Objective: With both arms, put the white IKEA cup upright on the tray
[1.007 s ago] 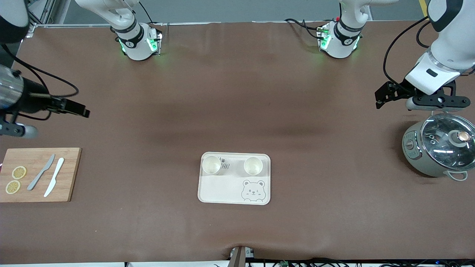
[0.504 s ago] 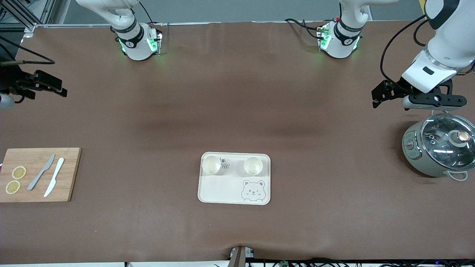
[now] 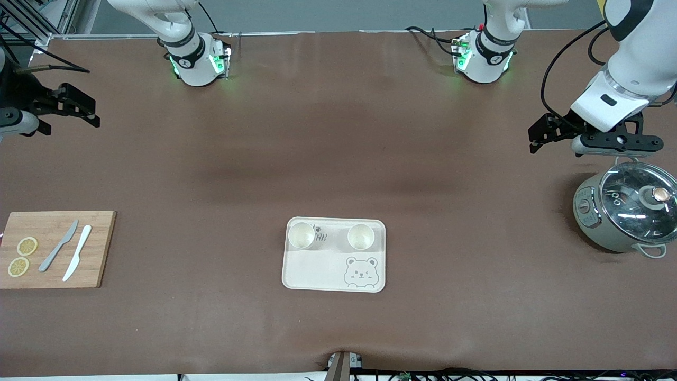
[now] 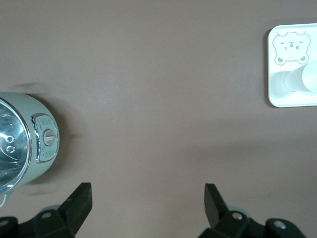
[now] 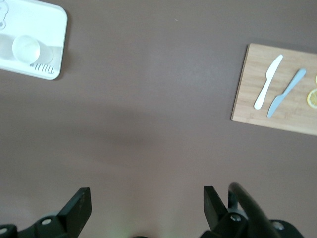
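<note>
Brown matting covers the whole worktop (image 3: 338, 132), and near its middle, toward the front camera, we see the cream-white tray (image 3: 317, 275) with its winking bear drawing. Two white cups (image 3: 301, 235) (image 3: 361, 236) stand upright on the tray, side by side along the edge farther from the camera, mouths up.

Our left end effector (image 3: 534, 138) hangs over bare matting at the left arm's end of the worktop, just beside a grey-green cooker (image 3: 619, 214) with a glass lid; its fingers (image 4: 79, 203) stand wide apart and hold nothing. Our right end effector (image 3: 87, 108) hangs over the right arm's end of the worktop, jaws spread wide too, empty.

Nearer the camera at that end lies a wooden cutting board (image 3: 98, 248) carrying two lemon slices (image 3: 27, 246) (image 3: 18, 266), a grey knife (image 3: 58, 245) and a white knife (image 3: 77, 252).
</note>
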Robot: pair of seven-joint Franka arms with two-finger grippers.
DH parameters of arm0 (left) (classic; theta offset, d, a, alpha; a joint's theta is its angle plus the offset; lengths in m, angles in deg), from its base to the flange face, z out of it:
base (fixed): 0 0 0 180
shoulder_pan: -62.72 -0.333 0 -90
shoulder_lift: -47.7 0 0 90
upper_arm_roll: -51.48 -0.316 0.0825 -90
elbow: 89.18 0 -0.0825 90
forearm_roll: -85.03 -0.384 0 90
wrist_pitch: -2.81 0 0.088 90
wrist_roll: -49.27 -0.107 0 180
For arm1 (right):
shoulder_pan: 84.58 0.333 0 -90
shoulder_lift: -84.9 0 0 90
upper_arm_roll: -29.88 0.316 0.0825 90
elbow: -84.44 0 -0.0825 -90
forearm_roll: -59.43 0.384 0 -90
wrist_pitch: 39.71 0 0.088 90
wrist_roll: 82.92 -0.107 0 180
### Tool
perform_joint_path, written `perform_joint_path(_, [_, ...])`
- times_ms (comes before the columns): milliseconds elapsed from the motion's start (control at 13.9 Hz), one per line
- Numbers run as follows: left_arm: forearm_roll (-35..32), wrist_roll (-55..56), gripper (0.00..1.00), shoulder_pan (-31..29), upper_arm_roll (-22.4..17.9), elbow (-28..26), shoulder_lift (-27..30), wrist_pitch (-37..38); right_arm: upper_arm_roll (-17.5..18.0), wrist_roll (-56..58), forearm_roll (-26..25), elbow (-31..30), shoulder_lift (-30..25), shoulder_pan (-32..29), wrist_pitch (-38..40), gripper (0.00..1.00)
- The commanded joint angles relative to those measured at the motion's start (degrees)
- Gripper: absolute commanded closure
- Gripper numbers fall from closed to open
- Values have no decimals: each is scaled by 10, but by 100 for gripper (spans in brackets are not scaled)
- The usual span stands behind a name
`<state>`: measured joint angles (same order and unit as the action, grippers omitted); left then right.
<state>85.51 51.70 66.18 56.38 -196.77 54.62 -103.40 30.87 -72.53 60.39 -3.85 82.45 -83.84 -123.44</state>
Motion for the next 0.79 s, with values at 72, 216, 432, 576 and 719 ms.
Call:
perform_joint_path(72, [13,4,0,-3,5,12,-3,13,1,26,-12,-14,-11,-2,-2,0])
perform_joint_path(216, [13,4,0,-4,8,11,-3,14,1,24,-12,-12,-11,-4,-3,0])
perform_joint_path(432, [13,6,0,-3,8,11,-3,14,0,23,-13,18,3,-7,11,0])
perform_joint_path(576, [13,6,0,-4,8,10,-3,14,1,23,-7,34,20,-5,15,0])
perform_joint_path(719, [13,6,0,-3,8,9,-3,14,1,26,-1,35,19,-5,25,0])
